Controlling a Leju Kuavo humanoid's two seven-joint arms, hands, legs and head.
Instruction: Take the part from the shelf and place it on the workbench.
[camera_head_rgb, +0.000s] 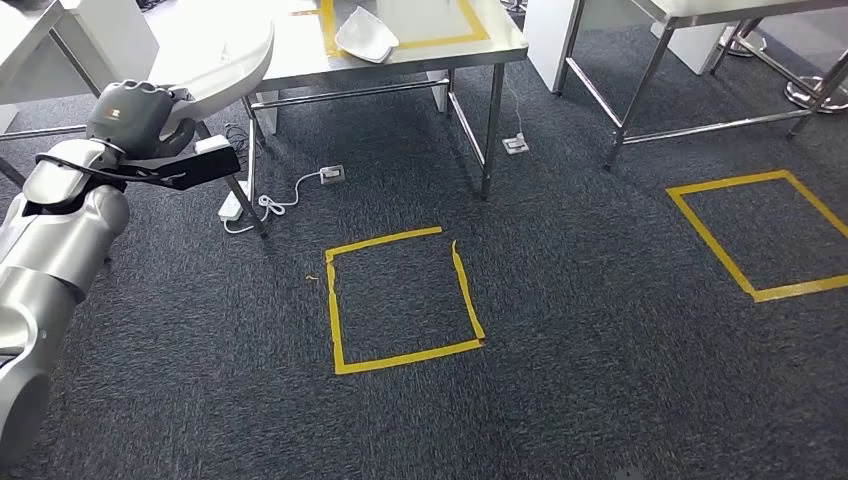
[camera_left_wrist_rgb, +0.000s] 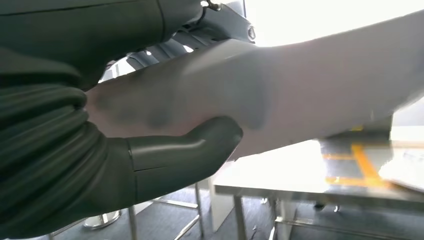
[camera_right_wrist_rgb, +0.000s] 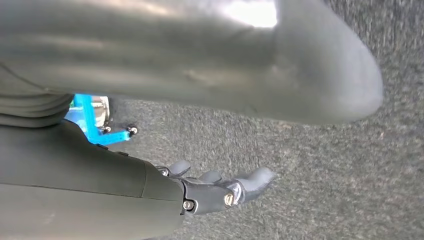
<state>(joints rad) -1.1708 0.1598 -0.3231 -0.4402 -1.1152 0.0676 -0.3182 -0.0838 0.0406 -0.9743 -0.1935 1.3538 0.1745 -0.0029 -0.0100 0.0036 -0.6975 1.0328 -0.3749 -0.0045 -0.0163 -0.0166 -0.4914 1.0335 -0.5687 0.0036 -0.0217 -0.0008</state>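
My left hand (camera_head_rgb: 135, 115) is raised at the left and grips a long, curved white part (camera_head_rgb: 235, 70) by one end. The part's far end reaches over the near left corner of the steel workbench (camera_head_rgb: 300, 62). In the left wrist view the thumb (camera_left_wrist_rgb: 185, 150) presses under the white part (camera_left_wrist_rgb: 310, 85), with the workbench (camera_left_wrist_rgb: 280, 175) beyond it. A second white shell-like part (camera_head_rgb: 366, 38) lies on the bench at the yellow tape outline. My right hand (camera_right_wrist_rgb: 220, 189) hangs over grey carpet, fingers apart and holding nothing.
Two yellow tape squares mark the carpet, one in the middle (camera_head_rgb: 335, 310) and one at the right (camera_head_rgb: 710, 235). Power strips and white cables (camera_head_rgb: 330, 175) lie under the bench. Another steel table (camera_head_rgb: 640, 80) stands at the back right.
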